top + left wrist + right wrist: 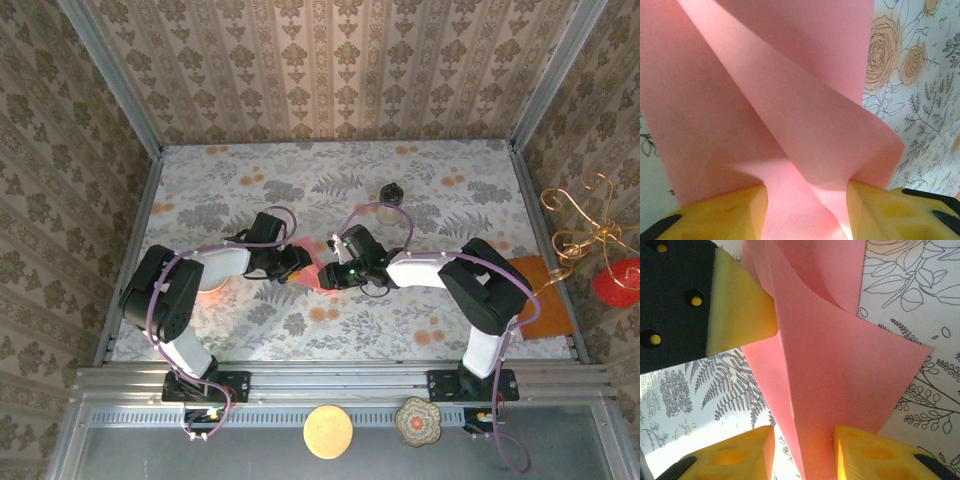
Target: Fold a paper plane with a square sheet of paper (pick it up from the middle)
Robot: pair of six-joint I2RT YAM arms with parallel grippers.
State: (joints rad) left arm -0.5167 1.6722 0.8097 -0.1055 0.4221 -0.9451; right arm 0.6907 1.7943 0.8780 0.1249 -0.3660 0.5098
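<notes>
On R wrist cam: L pad (742,305) against pink sheet (840,370)

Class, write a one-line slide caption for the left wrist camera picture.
Creased salmon-pink paper lying between the left gripper's parted yellow fingers, floral table behind.

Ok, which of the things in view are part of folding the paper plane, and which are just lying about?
In use:
pink paper
left claw
right claw

Lying about:
dark-lidded jar
orange sheet
gold wire ornament
red ball
cork disc
patterned disc
</notes>
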